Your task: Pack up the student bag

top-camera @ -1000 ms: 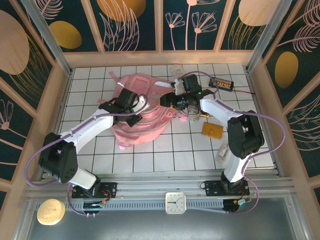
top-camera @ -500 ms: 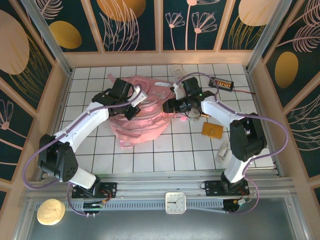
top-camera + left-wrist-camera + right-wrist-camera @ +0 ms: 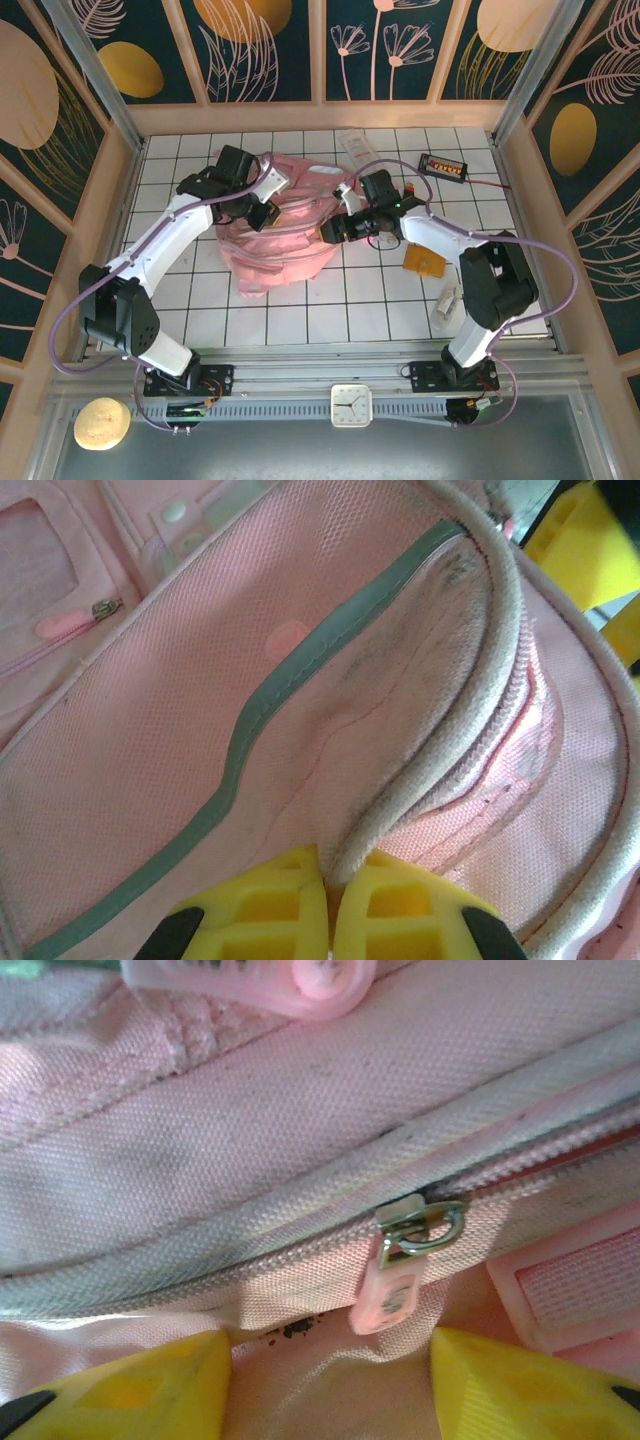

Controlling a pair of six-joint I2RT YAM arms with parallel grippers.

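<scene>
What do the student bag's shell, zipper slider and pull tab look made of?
The student bag shell: woven pink fabric, matte, visible weave, likely nylon or polyester; zipper slider: shiny silver metal; pull tab: translucent pink, smooth, probably soft plastic or rubber.

White tiled table [image 3: 300, 310] has the pink student bag [image 3: 283, 255] on it, plus a tan card [image 3: 423, 262] and a black gadget [image 3: 442, 166] off to the right of the right gripper [image 3: 332, 231].

Left end effector [image 3: 328, 880] clamped; right end effector [image 3: 328, 1352] spread.
</scene>
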